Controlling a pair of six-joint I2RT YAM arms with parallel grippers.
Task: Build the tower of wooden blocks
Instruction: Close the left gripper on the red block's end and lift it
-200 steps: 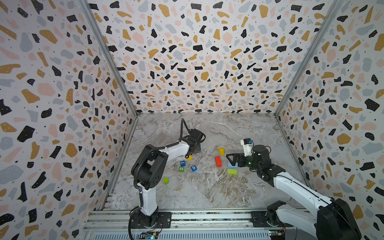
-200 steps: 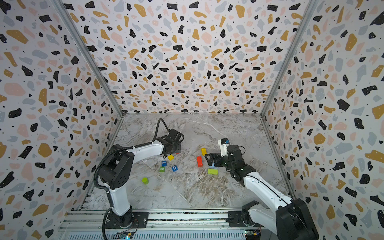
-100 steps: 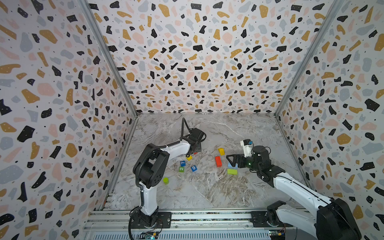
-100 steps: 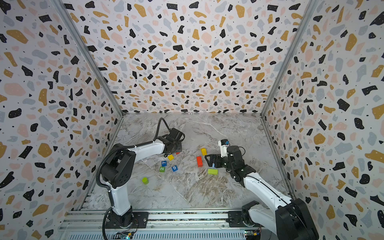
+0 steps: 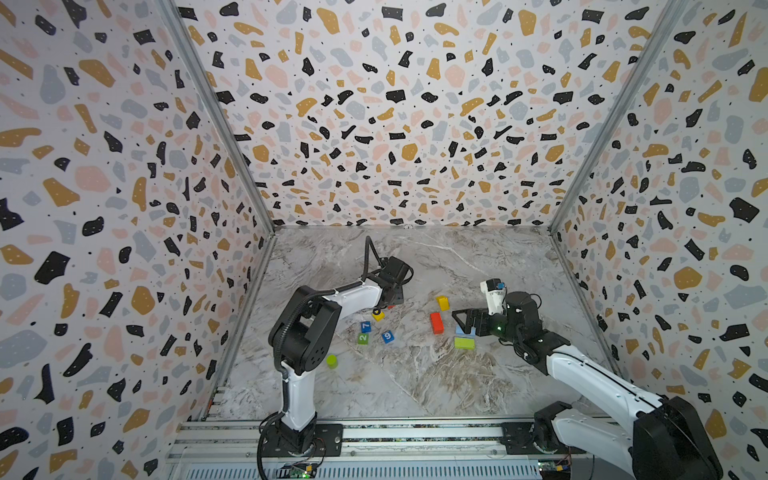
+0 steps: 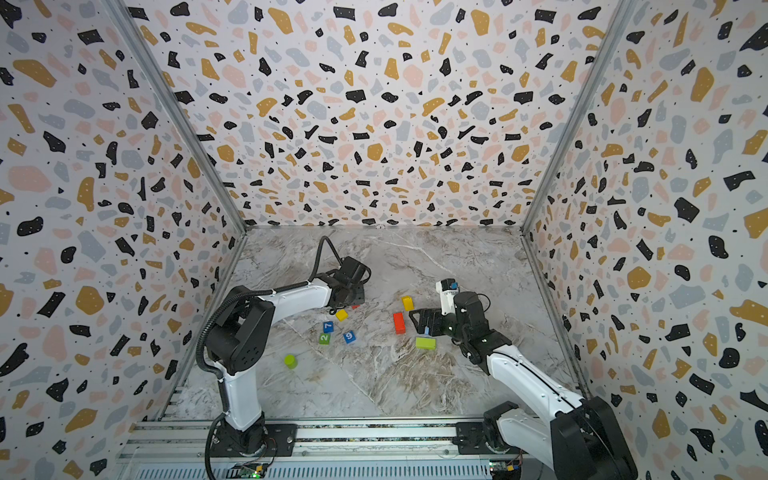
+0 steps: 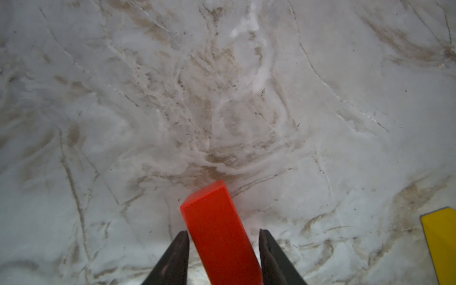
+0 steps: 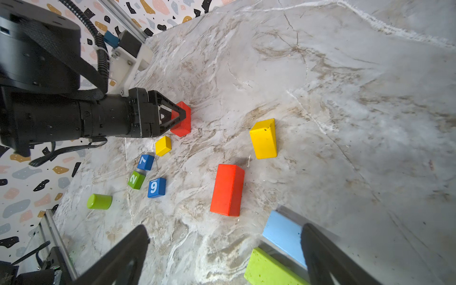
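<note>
The wood blocks lie loose on the marble floor, and no wood block tower is in view. My left gripper (image 7: 223,237) straddles a red brick (image 7: 217,234) that sits skewed between the jaws. One finger is close against it and a narrow gap shows at the other. In both top views only a sliver of this brick (image 5: 390,307) (image 6: 355,307) shows. My right gripper (image 8: 224,237) (image 5: 463,324) is wide open and low over the floor. A light blue slab (image 8: 283,234) lies by one finger and a lime slab (image 8: 269,269) beside it.
A second red brick (image 5: 436,323), a yellow block (image 5: 443,302), a small yellow cube (image 5: 378,315), the cubes 7 (image 5: 365,326), 2 (image 5: 363,338) and 9 (image 5: 387,336), and a lime cylinder (image 5: 331,360) lie between the arms. Terrazzo walls (image 5: 124,249) enclose three sides and a metal rail (image 5: 415,432) runs along the front.
The left arm's elbow has shifted a little. The right arm and the loose blocks have not visibly moved.
</note>
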